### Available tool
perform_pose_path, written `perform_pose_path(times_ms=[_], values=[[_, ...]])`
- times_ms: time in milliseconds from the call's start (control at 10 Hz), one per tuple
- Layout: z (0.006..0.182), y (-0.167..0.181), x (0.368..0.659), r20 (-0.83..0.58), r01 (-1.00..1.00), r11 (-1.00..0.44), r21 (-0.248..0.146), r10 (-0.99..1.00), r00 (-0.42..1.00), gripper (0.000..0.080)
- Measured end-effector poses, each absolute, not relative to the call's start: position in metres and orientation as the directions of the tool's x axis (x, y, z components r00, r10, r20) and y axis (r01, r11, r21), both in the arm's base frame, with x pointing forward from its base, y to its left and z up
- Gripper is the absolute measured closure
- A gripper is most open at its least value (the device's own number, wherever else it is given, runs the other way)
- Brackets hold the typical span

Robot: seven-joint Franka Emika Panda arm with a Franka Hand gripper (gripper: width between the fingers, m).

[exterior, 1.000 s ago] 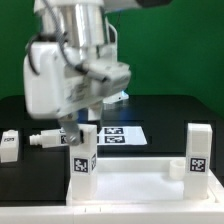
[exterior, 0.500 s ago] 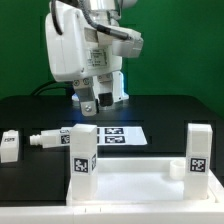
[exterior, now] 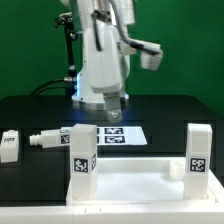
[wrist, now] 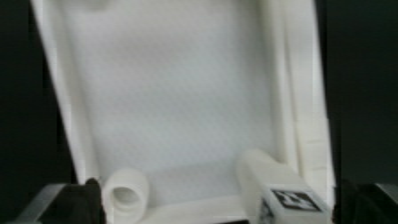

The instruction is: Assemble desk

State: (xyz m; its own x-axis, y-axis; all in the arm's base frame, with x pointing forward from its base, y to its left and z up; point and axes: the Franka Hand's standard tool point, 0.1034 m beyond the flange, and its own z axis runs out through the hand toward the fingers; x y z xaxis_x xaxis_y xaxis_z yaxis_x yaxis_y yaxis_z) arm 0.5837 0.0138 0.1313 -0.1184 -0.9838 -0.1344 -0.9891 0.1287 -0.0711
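Observation:
The white desk top (exterior: 135,186) lies at the front with its rim up. One tagged white leg (exterior: 82,152) stands at its corner on the exterior view's left, and another leg (exterior: 198,150) stands at the right. My gripper (exterior: 111,110) hangs open and empty above the desk top, to the right of and above the left standing leg. In the wrist view the desk top (wrist: 178,90) fills the picture, with a tagged leg (wrist: 281,197) and a rounded white part (wrist: 127,194) between my dark fingertips (wrist: 79,200). My gripper (wrist: 231,203) is wide open there.
Two loose tagged legs (exterior: 10,145) (exterior: 47,140) lie on the black table at the exterior view's left. The marker board (exterior: 118,133) lies flat behind the desk top. A green wall stands behind.
The arm has risen and swung toward the exterior view's right, off the left standing leg. That leg stays upright on the desk top.

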Motion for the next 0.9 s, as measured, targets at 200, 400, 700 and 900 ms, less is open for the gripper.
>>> perform_pose_path(times_ms=[200,400,700,900], values=[[0.131,0.013,0.584,-0.135,-0.989,0.13,-0.072,-0.984,-0.119,0.0151],[0.129,0.013,0.583,-0.134,-0.989,0.127,-0.069,-0.984,-0.117,0.0151],[0.097,0.016,0.553,-0.121,-0.994,0.104,-0.021,-0.988,-0.1,0.0151],[0.066,0.026,0.539,-0.079,-0.992,0.123,0.01,-0.989,-0.123,0.0151]])
